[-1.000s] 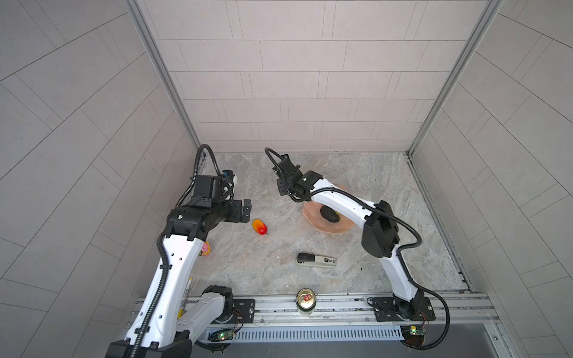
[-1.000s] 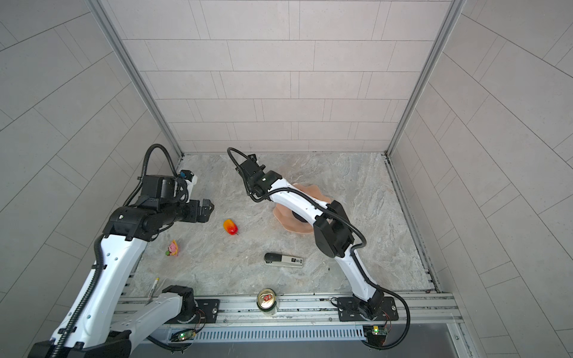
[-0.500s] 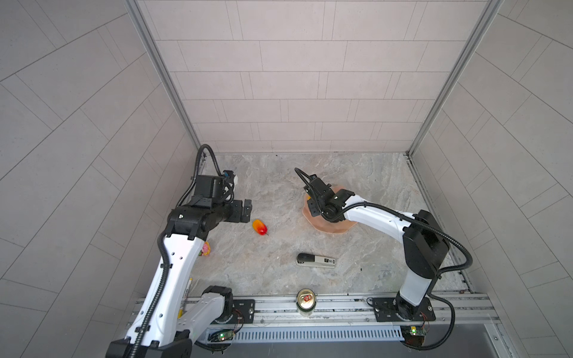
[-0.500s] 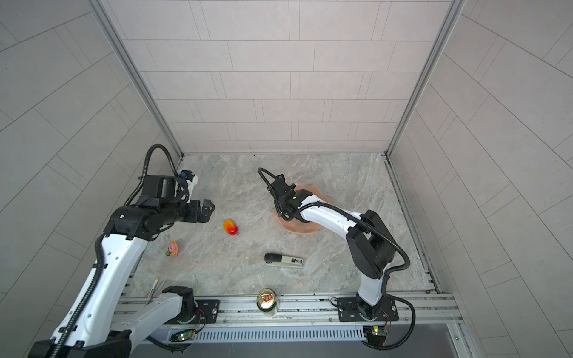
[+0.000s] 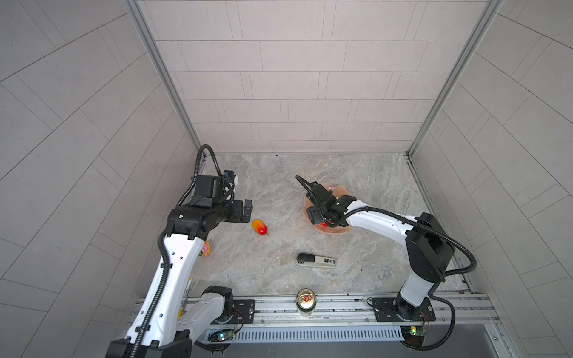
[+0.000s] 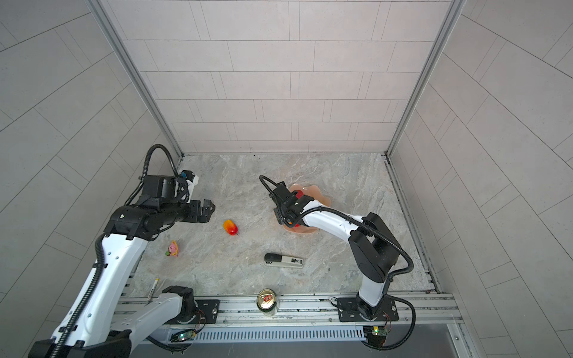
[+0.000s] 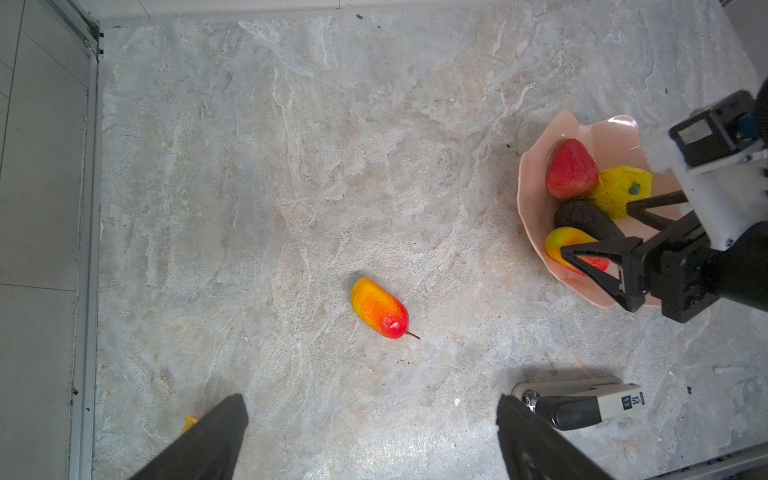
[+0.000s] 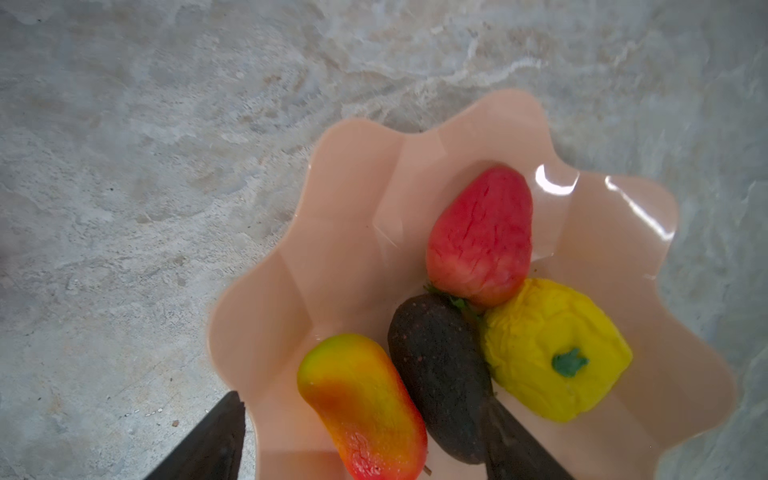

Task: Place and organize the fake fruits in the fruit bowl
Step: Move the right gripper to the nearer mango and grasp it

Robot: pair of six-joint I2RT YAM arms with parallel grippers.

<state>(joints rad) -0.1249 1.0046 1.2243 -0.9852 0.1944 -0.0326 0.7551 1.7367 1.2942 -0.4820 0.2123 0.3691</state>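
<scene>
Bowl (image 8: 353,187) glossy, scalloped; lemon (image 8: 540,328) bumpy.

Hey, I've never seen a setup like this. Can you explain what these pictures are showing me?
You are looking at two white robot arms, the left arm and the right arm, mounted on a rail at the front of a marble table. Two pictures look down from overhead. The other two come from a small camera on each arm's wrist.

Each arm ends in a two-fingered gripper. The right gripper is open over a peach bowl. The bowl holds a strawberry, a lemon, an avocado and a mango. The mango lies between the fingers, not gripped.

The left gripper is open and empty, near a second mango on the table.

Also there are a stapler, a small pink and yellow object and a drink can at the front edge.
</scene>
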